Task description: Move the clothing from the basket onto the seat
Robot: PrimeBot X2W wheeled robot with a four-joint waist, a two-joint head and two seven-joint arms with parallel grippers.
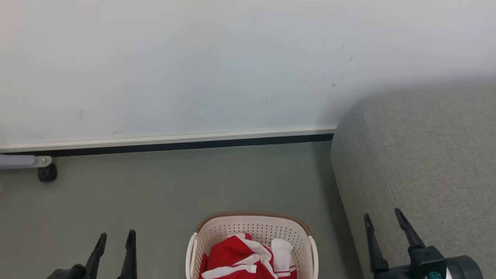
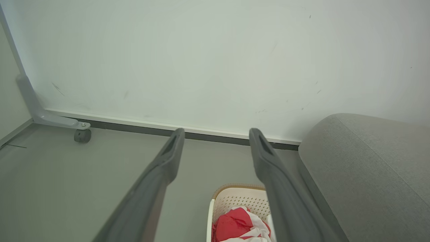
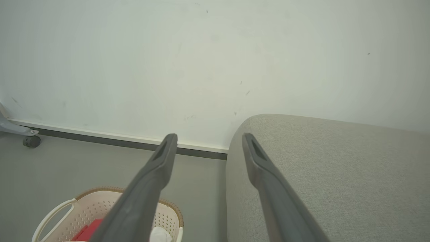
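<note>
Red clothing [image 1: 232, 256] and basket [image 1: 248, 228] cut off below; left claw [image 1: 117, 233], right claw [image 1: 381, 213] spread.

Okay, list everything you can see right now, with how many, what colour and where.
clothing: one heap, red and white, inside the basket
basket: one, cream with brown rim, on the floor left of the seat
seat: one, light grey, right side
caster wheel: one, black, far left by the wall
wall: one, white, behind
floor: one, grey-green, below
left gripper: one, dark, open, lower left
right gripper: one, dark, open, lower right
</note>
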